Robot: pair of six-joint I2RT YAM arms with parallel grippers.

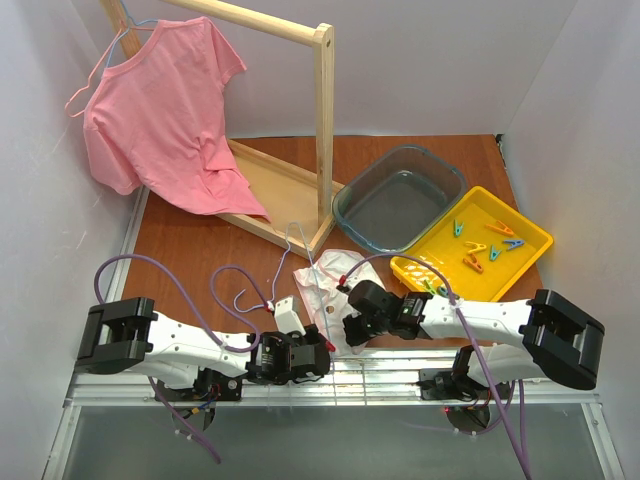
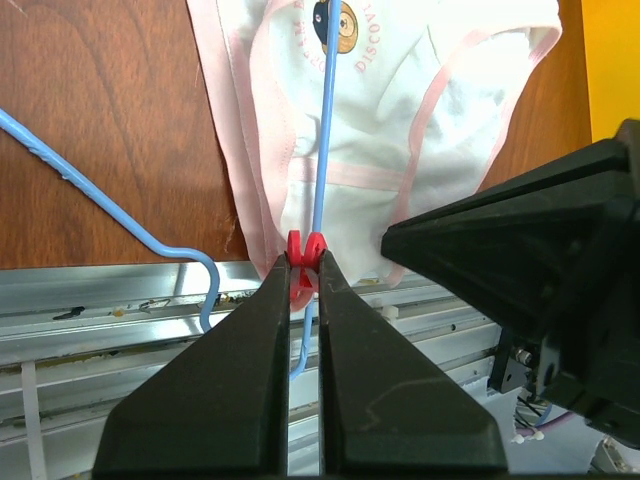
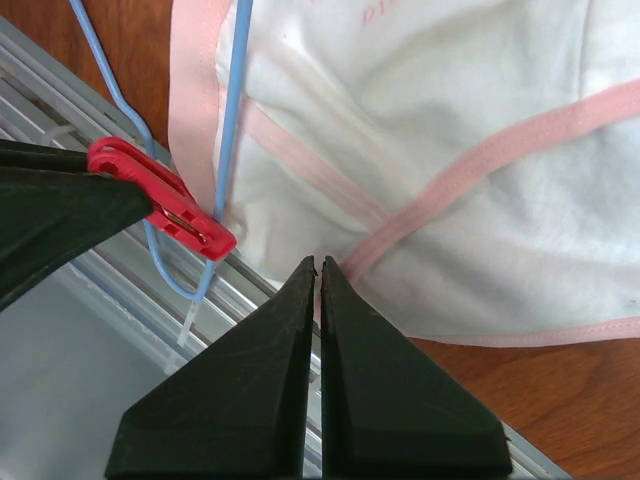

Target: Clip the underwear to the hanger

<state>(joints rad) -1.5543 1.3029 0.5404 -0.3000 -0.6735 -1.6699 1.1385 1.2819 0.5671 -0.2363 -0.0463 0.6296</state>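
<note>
The underwear [image 1: 325, 285] [image 2: 400, 110] [image 3: 450, 150], white with pink trim, lies flat on the brown table. The thin blue wire of the hanger [image 1: 295, 240] [image 2: 325, 120] [image 3: 240, 100] runs across its left part. My left gripper [image 1: 326, 353] [image 2: 305, 268] is shut on a red clothespin [image 2: 305, 252] [image 3: 165, 200], whose tip sits at the hanger wire and the underwear's near edge. My right gripper [image 1: 350, 333] [image 3: 318, 263] is shut, and its tips pinch the underwear's pink-trimmed near hem just right of the clothespin.
A pink T-shirt [image 1: 165, 120] hangs on a wooden rail stand [image 1: 325, 130] at the back left. A clear basin [image 1: 400, 200] and a yellow tray [image 1: 530, 240] with several clothespins sit at the right. A metal rail [image 1: 380, 375] runs along the near table edge.
</note>
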